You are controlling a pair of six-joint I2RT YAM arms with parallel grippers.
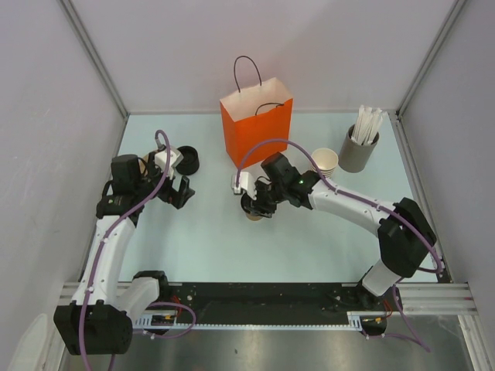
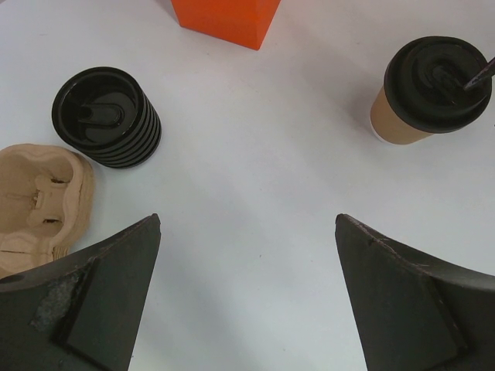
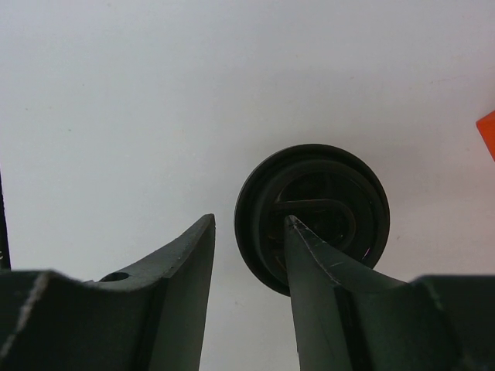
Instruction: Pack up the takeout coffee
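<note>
The takeout coffee point(image 1: 253, 212) is a tan paper cup with its black lid on, standing upright mid-table in front of the orange bag. The left wrist view shows it at upper right point(image 2: 433, 89). My right gripper point(image 1: 258, 202) hovers right over it. In the right wrist view its jaws point(image 3: 249, 219) stand partly apart with part of the lid showing between them. One fingertip point(image 3: 298, 232) lies over the lid point(image 3: 352, 193), and the other hangs beside the cup. My left gripper point(image 1: 179, 193) point(image 2: 247, 218) is wide open over bare table, holding nothing.
An orange paper bag point(image 1: 257, 131) point(image 2: 224, 19) stands open at the back centre. A stack of black lids point(image 1: 188, 160) point(image 2: 104, 116) and a brown pulp cup carrier point(image 2: 35, 201) sit by the left gripper. Stacked tan cups point(image 1: 326, 162) and a grey holder of white sticks point(image 1: 360, 147) stand back right.
</note>
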